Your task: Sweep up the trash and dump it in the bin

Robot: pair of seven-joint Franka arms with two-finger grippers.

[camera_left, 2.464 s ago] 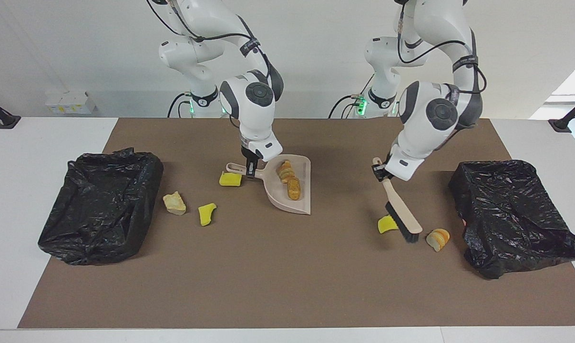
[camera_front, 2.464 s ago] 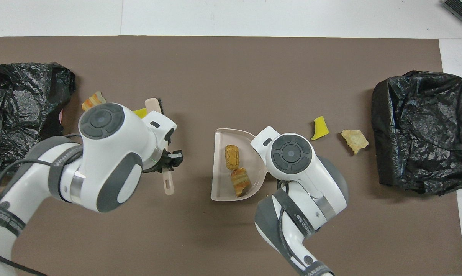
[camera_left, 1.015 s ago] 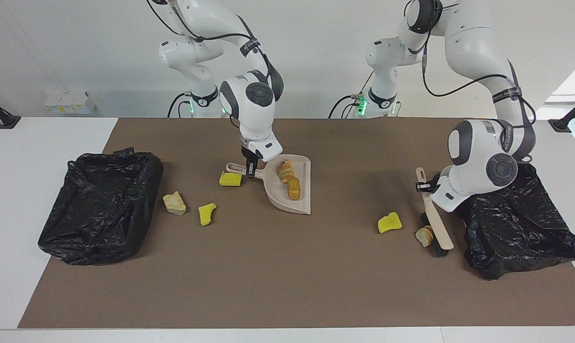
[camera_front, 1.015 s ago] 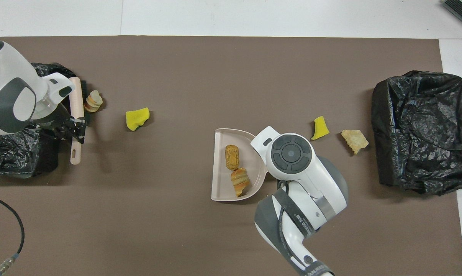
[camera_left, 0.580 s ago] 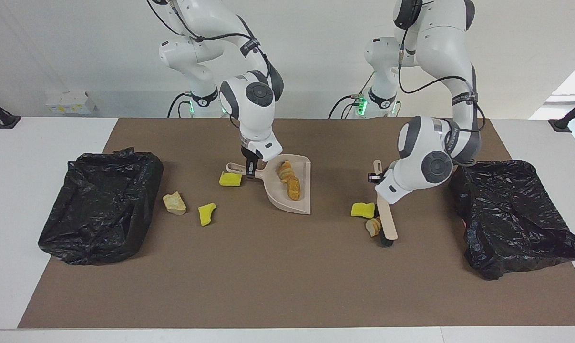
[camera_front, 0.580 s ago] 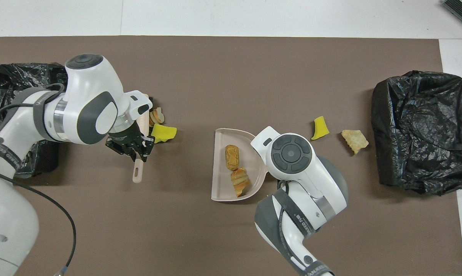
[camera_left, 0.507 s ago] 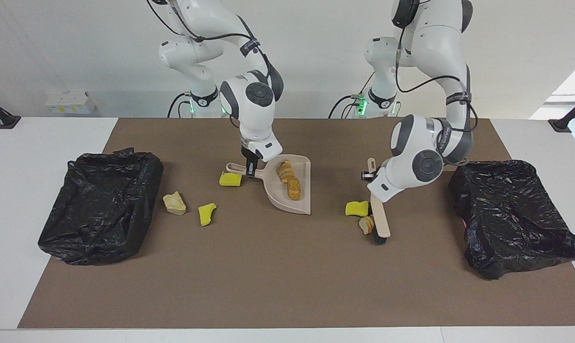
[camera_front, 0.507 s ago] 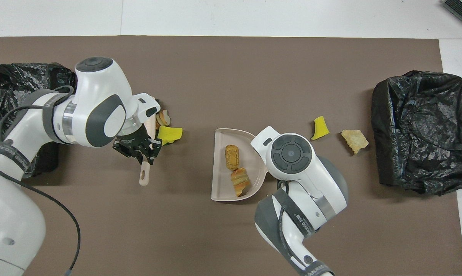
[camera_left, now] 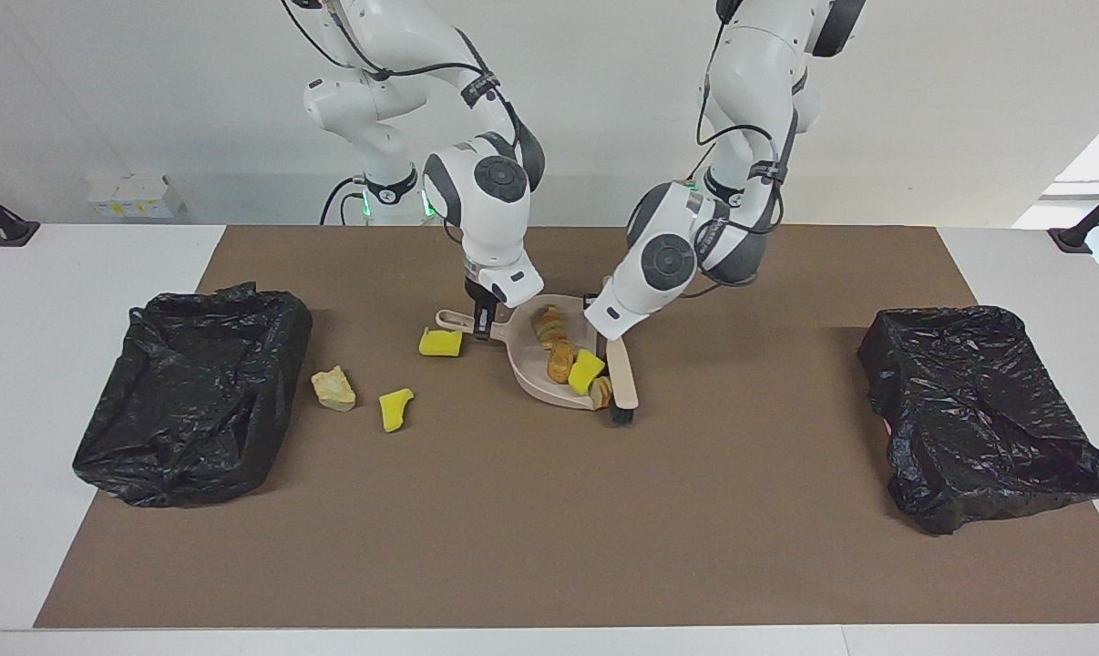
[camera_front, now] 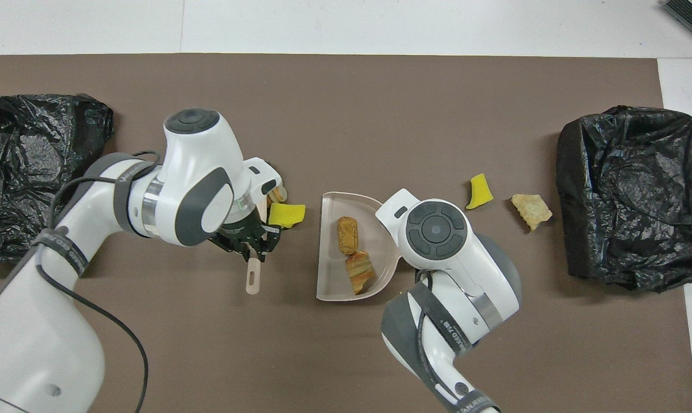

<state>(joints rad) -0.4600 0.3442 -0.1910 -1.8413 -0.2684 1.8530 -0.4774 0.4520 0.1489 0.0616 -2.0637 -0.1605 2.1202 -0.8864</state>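
Left arm folded low. Left gripper (camera_left: 601,321) clenched on brush (camera_left: 622,378) handle. Sponge (camera_left: 586,371) and striped piece (camera_left: 600,392) lie just under it, at dustpan (camera_left: 527,369) mouth. Right gripper (camera_left: 481,321) clamps dustpan handle. Bristles mostly hidden.

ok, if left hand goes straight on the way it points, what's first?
Probably the dustpan: the left hand, shut on the brush, slants down toward its open edge. Depth unclear; could be the mat.
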